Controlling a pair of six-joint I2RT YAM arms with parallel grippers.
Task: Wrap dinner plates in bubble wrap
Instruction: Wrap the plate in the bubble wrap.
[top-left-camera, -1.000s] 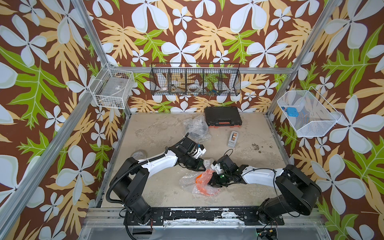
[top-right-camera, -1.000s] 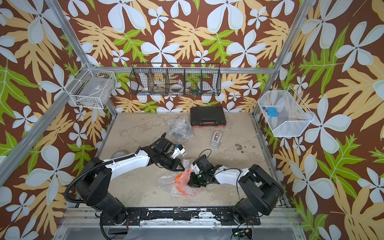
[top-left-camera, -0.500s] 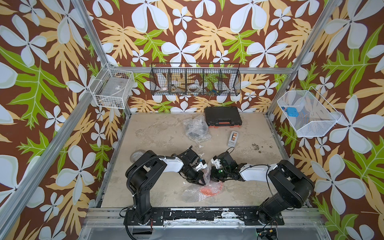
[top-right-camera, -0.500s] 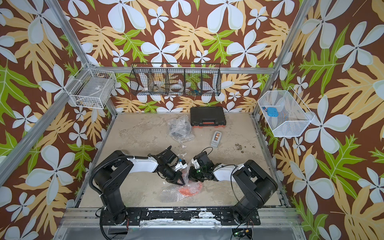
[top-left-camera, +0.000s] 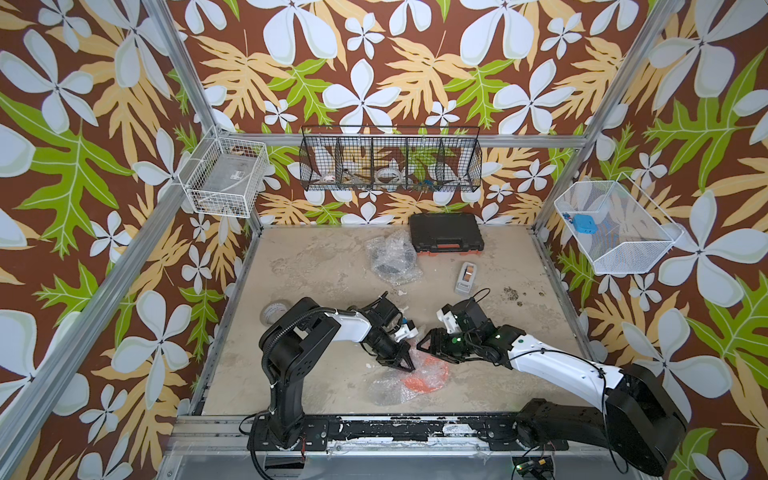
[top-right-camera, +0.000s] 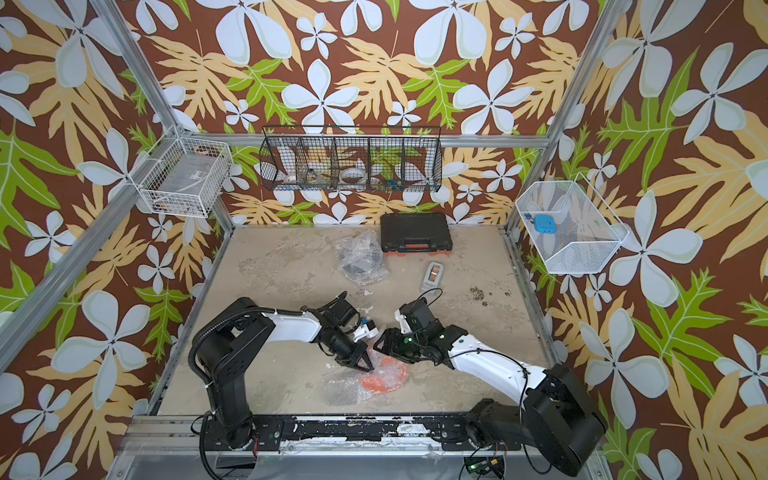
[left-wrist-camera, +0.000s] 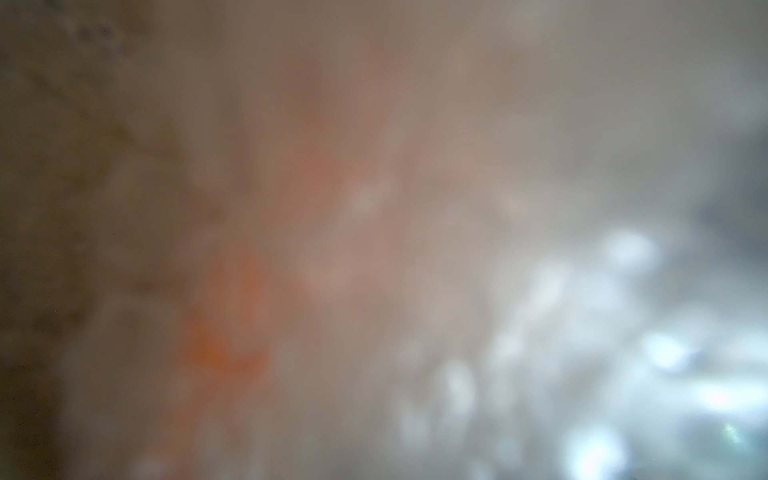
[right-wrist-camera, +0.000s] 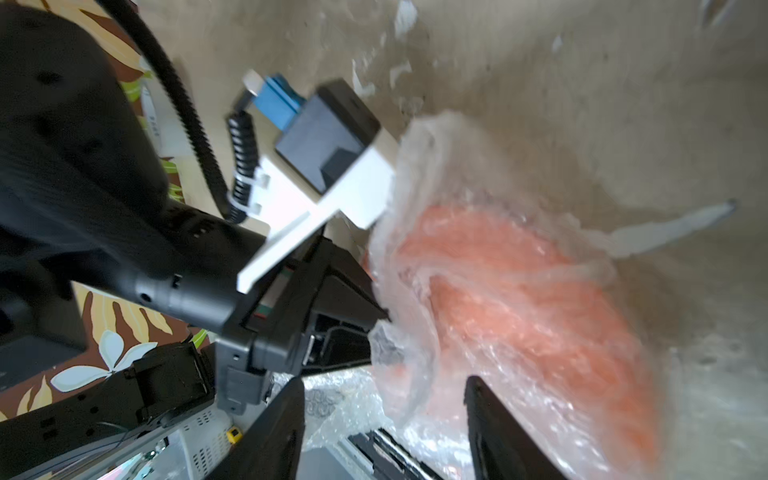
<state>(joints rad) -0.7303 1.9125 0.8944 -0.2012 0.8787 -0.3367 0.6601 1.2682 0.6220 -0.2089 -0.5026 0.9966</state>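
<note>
**A:** What are you counting, going left to right?

**B:** One roll of tape (top-left-camera: 274, 311) is lying at the left edge of the surface (top-left-camera: 324, 257). Two plates are showing. The black plate (top-left-camera: 388, 266) is sitting far back in its own crumpled wrap, and the orange plate (top-left-camera: 428, 380) is lying near the front centre. One black case (top-left-camera: 446, 239) is resting against the far wall, with one small grey dispenser (top-left-camera: 466, 277) just in front of it. Three wire baskets are hanging on the walls, and two arms are working.

**A:** What is the left claw (top-left-camera: 407, 366) doing?

**B:** Its fingers are closing fully on the bubble wrap (top-left-camera: 390, 388) at the left rim of the orange plate, staying low near the surface. Its own camera is showing only a blur of orange and bubbles.

**A:** And the right claw (right-wrist-camera: 384, 380)?

**B:** It is standing wide, hovering over the right side of the same bundle. Wrap is showing between its fingers (right-wrist-camera: 486, 432), but nothing is being pinched.

**A:** What is differing from a second ago?

**B:** The orange plate was standing nearly on edge between both claws, and now it is lying flatter. The right claw was pressing shut against the bundle and is now spreading. The left arm's elbow is now folding up, and the right arm is now stretching out.
</note>
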